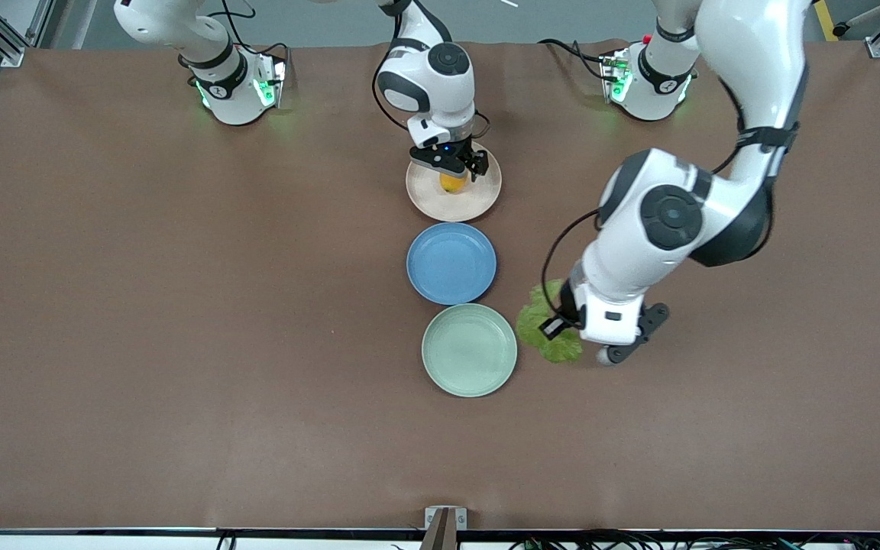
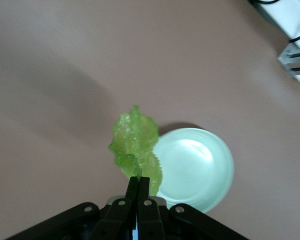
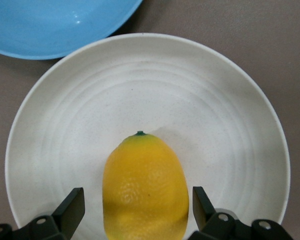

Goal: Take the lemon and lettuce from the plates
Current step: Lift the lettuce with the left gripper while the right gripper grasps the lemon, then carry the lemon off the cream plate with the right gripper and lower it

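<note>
Over the beige plate (image 1: pixel 478 200), your right hand (image 3: pixel 138 207) sits low with its fingers apart on either side of the lemon (image 3: pixel 144 189), which lies on that plate. Beside the mint plate (image 1: pixel 470 351), your left hand (image 2: pixel 139 186) is pinched together on the lettuce (image 2: pixel 135 145).

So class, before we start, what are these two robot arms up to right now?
The left gripper has its fingers shut on the lettuce, holding it up beside the mint green plate, which has nothing on it. The right gripper is down over the beige plate, its open fingers on either side of the lemon, which is on that plate, not yet gripped. A blue plate sits between the two, untouched.
</note>
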